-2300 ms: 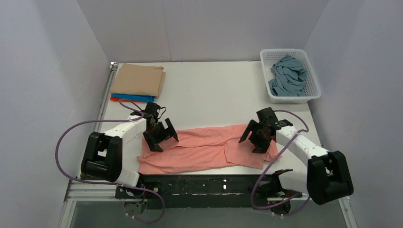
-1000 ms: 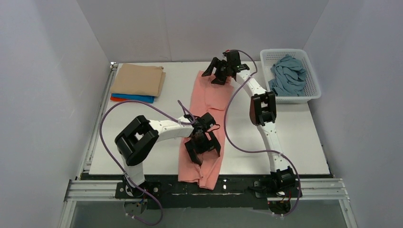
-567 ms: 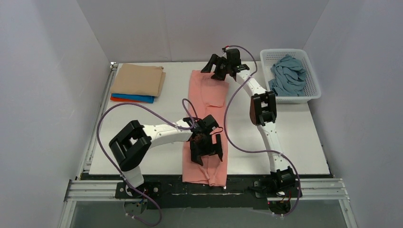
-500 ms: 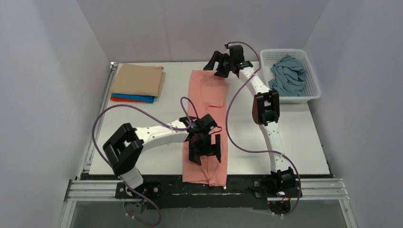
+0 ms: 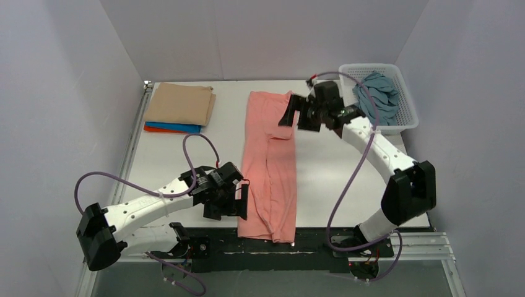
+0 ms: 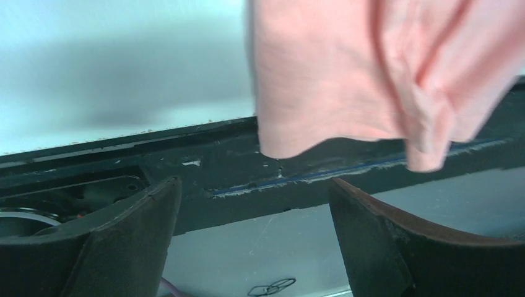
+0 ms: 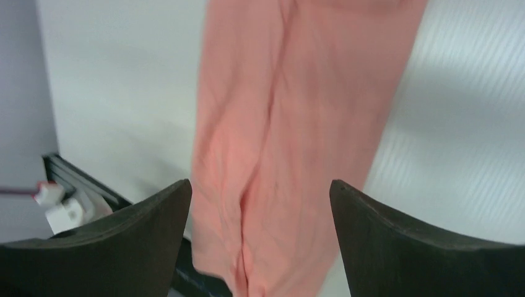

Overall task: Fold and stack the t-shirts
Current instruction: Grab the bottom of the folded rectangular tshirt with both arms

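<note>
- salmon-pink t-shirt (image 5: 269,167) is lying in a long narrow strip down the middle of the white table (image 5: 347,179), running from the far side to the near edge.
- its near end is hanging over the table edge onto the black rail (image 5: 309,238); in the left wrist view the hem of the shirt (image 6: 322,74) is draping unevenly over that rail (image 6: 247,167), with one fold dropping lower on the right.
- a smaller folded-over patch is showing near the far end of the strip, on its right side.
- left gripper (image 5: 229,201) is sitting low, just beside the strip's left edge near the table's front; cannot tell whether it is touching the cloth.
- its jaws are standing wide apart in the wrist view (image 6: 252,185), with nothing between them.
- right gripper (image 5: 298,117) is hovering just beside the far right corner of the strip, jaws spread wide and gripping nothing.
- right wrist view (image 7: 260,185) is looking down the length of the shirt (image 7: 291,124), cloth lying wrinkled on the table (image 7: 124,93).
- tan t-shirt (image 5: 181,104) is lying folded at the far left, on top of a bright blue t-shirt (image 5: 179,128) and an orange-red t-shirt (image 5: 148,129), only edges of those two showing.
- dusty grey-blue t-shirt (image 5: 384,93) is lying crumpled in the white mesh basket (image 5: 377,129) at the far right corner.
</note>
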{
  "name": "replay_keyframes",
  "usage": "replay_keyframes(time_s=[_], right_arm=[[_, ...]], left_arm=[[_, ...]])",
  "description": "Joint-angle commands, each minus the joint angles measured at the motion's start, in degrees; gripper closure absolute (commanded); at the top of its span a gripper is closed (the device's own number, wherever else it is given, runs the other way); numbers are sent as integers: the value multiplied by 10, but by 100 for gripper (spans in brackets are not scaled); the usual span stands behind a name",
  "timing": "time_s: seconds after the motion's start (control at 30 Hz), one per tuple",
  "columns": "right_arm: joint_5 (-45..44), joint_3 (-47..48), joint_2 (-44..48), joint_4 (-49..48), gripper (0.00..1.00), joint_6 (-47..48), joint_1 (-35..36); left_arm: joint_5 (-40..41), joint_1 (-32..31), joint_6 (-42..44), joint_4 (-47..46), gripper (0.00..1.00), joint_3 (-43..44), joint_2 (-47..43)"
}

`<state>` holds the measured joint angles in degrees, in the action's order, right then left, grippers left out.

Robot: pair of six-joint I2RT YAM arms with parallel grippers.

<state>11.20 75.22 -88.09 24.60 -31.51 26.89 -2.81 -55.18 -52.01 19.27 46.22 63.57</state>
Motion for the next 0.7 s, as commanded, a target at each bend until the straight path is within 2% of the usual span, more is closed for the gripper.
replay_keyframes(time_s=[0.0, 0.23, 0.33, 0.4, 0.47, 0.6, 0.67], right_arm=[[-48, -183, 114, 51, 11, -87, 52], [-93, -357, 305, 116, 15, -193, 193], [-75, -411, 366, 108, 16, -237, 232], [-59, -431, 390, 96, 17, -255, 259], [-43, -442, 395, 89, 18, -264, 285], [-18, -455, 360, 68, 23, -280, 344], [-2, -459, 335, 32, 25, -294, 360]], left_arm=[[-38, 1, -33, -31, 16, -48, 55], [-47, -21, -64, -108, 32, -75, 111], [-25, -56, -74, -108, 36, -72, 147], [-27, -66, -85, -106, 43, -71, 176], [-28, -72, -94, -102, 54, -72, 193], [1, -77, -92, -52, 99, -61, 166], [19, -79, -90, -16, 100, -61, 139]])
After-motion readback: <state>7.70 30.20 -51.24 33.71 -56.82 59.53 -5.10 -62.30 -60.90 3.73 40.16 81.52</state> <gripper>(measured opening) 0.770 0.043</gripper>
